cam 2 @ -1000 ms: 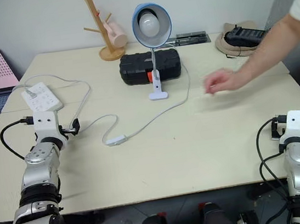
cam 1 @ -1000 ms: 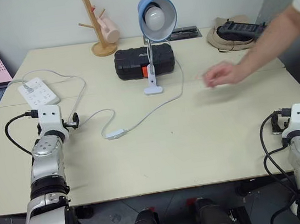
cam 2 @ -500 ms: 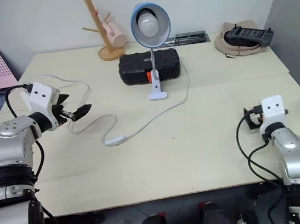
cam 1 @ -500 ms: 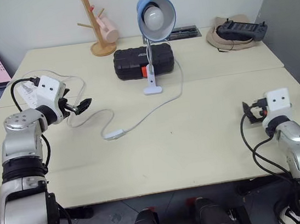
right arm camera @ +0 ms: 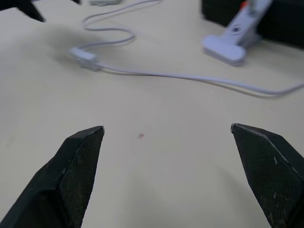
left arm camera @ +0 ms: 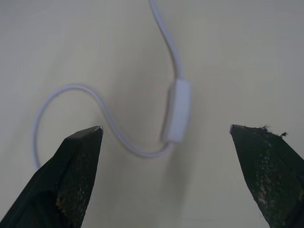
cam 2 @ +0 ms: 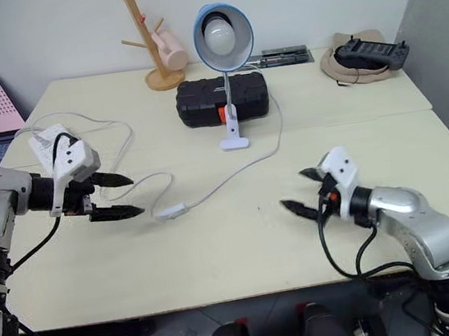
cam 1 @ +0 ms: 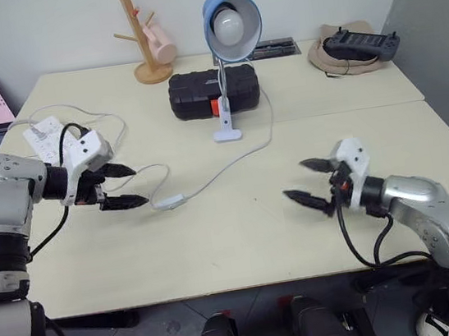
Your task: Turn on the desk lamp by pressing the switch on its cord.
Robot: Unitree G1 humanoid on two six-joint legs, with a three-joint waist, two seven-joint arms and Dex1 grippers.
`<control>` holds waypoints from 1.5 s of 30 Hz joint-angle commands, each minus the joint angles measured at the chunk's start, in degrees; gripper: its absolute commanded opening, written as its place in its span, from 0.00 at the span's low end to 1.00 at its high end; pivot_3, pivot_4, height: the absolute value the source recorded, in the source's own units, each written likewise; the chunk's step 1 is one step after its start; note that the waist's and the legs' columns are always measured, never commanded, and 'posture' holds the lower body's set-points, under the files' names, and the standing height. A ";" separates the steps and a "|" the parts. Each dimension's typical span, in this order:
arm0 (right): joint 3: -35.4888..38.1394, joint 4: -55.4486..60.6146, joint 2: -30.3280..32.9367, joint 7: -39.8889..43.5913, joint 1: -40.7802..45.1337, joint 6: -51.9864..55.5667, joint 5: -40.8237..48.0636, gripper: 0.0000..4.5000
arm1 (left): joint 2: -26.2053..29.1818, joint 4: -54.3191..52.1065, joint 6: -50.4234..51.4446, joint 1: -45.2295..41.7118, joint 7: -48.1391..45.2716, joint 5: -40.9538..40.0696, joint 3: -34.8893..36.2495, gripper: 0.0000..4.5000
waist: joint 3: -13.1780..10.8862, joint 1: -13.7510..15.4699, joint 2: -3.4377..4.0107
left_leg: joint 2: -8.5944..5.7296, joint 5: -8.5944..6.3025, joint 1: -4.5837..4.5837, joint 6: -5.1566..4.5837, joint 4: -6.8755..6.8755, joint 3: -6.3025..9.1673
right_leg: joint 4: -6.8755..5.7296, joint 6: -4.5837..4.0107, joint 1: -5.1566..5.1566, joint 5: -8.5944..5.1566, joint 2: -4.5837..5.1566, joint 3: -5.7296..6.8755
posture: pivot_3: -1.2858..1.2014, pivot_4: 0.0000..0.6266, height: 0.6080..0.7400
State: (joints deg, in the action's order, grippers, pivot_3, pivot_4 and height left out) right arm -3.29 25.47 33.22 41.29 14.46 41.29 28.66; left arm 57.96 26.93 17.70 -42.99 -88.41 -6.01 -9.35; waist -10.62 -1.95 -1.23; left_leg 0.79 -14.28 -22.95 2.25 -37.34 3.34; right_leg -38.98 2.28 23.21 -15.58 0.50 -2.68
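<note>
**White cord on a cream table**

The lamp (cam 1: 230,25) has a light-blue shade, white bulb, stem and base. Its cord (cam 1: 232,163) and switch (cam 1: 171,201) are white. Behind it sits a black case (cam 1: 213,92) with an orange latch. Near the table's (cam 1: 218,243) far edge stands a light-wood mug tree (cam 1: 141,38) holding a pink mug (cam 1: 162,44).

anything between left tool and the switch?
No. The left tool's fingertips appear right beside the switch in the left eye view. In the left wrist view the switch lies between its open fingers, with the cord looping beside it.
</note>
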 commanded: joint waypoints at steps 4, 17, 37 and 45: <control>0.12 3.90 -1.24 -0.50 0.61 2.70 3.91 1.00 | -2.30 7.62 -12.81 -2.60 0.75 6.62 -3.80 0.99 | 0.00 0.12 0.00 | 0.00 0.00 0.00 0.00 0.00 0.00 | 0.00 0.00 0.00 -0.01 0.00 0.00 | 0.52 0.24 1.00; 1.56 8.73 -1.71 -5.08 -3.19 4.65 4.97 1.00 | -12.57 30.16 -33.62 -10.55 4.76 15.36 -8.52 0.99 | -0.07 0.25 -0.17 | -0.01 0.00 -0.03 -0.01 -0.04 0.07 | -0.02 0.01 0.00 -0.01 -0.01 0.07 | 0.52 0.24 1.00; 2.49 8.57 -1.87 -6.77 -3.36 4.57 5.24 1.00 | -16.05 35.89 -34.56 -14.13 3.79 14.27 -5.46 0.09 | -0.07 0.26 -0.17 | -0.02 0.01 -0.06 -0.01 -0.15 0.13 | -0.07 0.03 -0.03 0.00 -0.02 0.10 | 0.52 0.24 1.00; 5.17 9.24 -0.96 -6.29 -4.54 6.69 8.14 1.00 | -18.62 29.73 -16.00 -15.56 -2.17 7.36 -0.74 0.09 | -0.07 0.17 -0.17 | -0.01 0.01 -0.09 -0.01 -0.16 0.16 | -0.07 0.03 -0.02 0.00 -0.03 0.13 | 0.52 0.24 1.00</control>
State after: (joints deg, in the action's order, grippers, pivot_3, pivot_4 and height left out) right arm -0.38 32.47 31.88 34.86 9.98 47.62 35.00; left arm 39.50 60.15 -3.54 -56.60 -89.12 4.24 -12.29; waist -10.69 -1.78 -1.40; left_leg 0.78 -14.28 -23.04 2.24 -37.50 3.51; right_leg -39.05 2.30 23.19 -15.58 0.47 -2.54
